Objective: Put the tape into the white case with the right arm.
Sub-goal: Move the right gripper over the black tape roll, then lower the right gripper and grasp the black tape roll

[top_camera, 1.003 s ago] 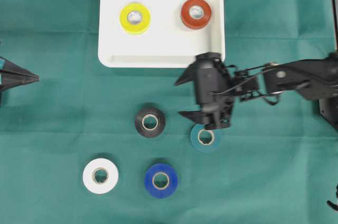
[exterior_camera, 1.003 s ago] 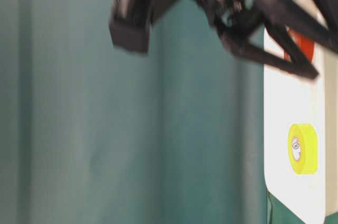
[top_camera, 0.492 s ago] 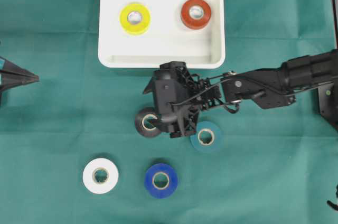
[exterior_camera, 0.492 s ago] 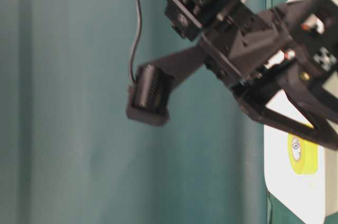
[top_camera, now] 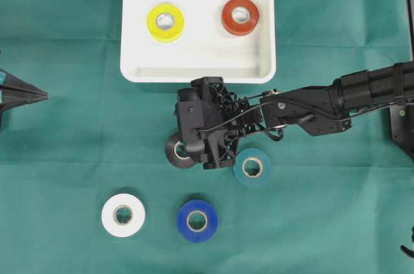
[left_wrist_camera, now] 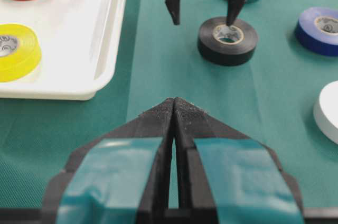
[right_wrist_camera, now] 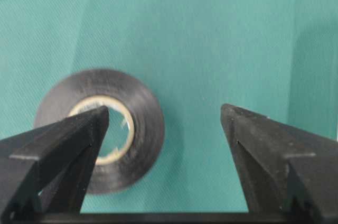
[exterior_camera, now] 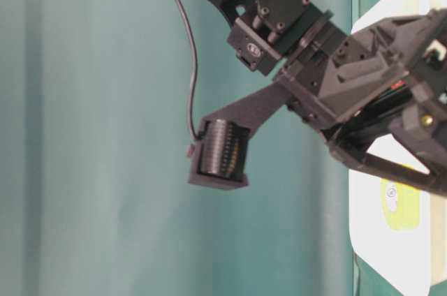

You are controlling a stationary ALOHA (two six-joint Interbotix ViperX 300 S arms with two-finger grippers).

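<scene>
1. I have the right claw (right_wrist_camera: pixel 163 129) spread wide and pointing down over the black tape roll (left_wrist_camera: pixel 227 39), gripping nothing.
2. Through the right wrist camera, one fingertip (right_wrist_camera: pixel 87 123) sits over the roll's cardboard core while the other fingertip hangs over bare green cloth beside the roll; the roll's wall lies between the two.
3. From the left wrist camera, the fingertip over the core reaches about to the roll's top face; I cannot tell whether it touches. The other tip hangs above the cloth, on the side toward the white case (top_camera: pixel 197 67).
4. That case lies just beyond the right claw's body in the overhead view, holding a yellow roll (top_camera: pixel 165 22) and a red roll (top_camera: pixel 240 16), well apart from each other.
5. A teal roll (top_camera: pixel 252 167) lies flat just beside the claw on the arm's side, partly under its frame.
6. A blue roll (top_camera: pixel 196 220) and a white roll (top_camera: pixel 123 214) lie on the tabletop (top_camera: pixel 65 158) on the claw's far side from the case.
7. My left claw (left_wrist_camera: pixel 174 109) is pressed together, empty, parked well away at the left edge.
</scene>
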